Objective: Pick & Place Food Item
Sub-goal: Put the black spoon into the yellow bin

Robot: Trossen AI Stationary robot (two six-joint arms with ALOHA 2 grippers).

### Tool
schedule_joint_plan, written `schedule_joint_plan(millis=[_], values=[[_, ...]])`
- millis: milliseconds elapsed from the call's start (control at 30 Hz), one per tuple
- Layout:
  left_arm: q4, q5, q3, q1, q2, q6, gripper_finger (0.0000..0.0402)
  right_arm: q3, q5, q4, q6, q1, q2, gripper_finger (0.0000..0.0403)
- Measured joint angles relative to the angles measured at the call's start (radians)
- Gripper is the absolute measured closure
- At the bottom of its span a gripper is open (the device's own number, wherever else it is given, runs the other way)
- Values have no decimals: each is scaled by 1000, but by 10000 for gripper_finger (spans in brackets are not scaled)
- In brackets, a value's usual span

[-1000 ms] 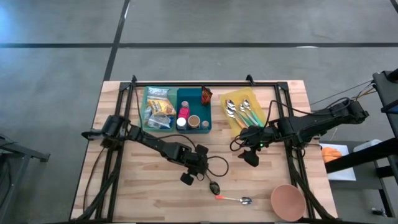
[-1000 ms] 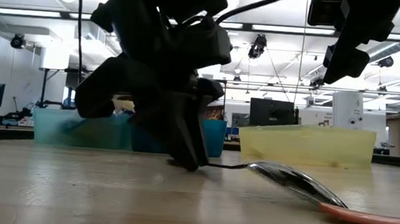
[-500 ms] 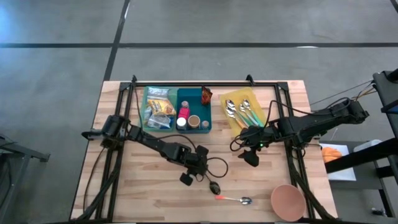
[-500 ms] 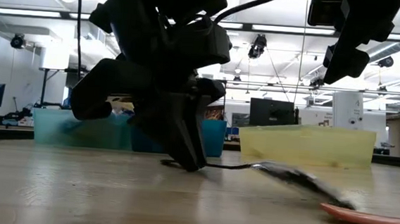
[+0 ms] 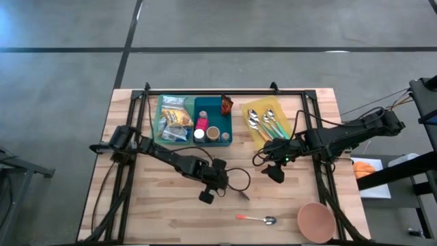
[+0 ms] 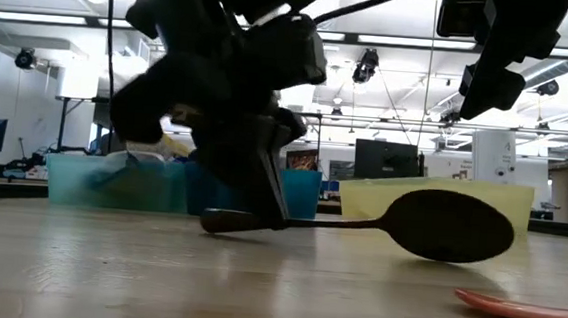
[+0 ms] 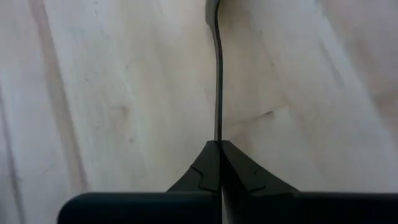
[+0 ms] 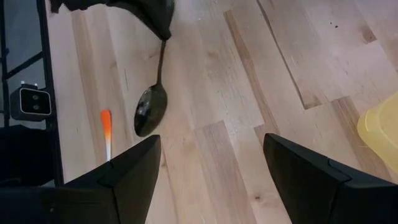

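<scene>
The left end effector (image 7: 221, 149) is closed on the thin handle of a dark metal spoon (image 6: 450, 226), whose bowl, as the low view shows, is lifted above the wooden bench (image 5: 164, 219), while the right end effector (image 8: 208, 180) hangs open nearby.

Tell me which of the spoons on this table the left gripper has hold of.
The dark spoon, pinched by its handle in the left gripper, bowl off the wood. The orange-handled spoon lies loose nearby; the rest sit in the yellow tray.
</scene>
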Motion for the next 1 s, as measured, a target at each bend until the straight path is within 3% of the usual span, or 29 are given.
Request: schedule_joint_plan(millis=[433,767,900,1000], values=[[-31,-49,0,6,-97,-350,401,14,20,74,55,0,0,119],[-37,-131,-4,49,-176,-636,401,107,312,68,116,26,-107,119],[67,-185,-56,61,-247,-692,401,121,423,69,119,51,-216,119],[240,-210,-133,79,-304,-748,401,119,473,67,128,61,-294,119]])
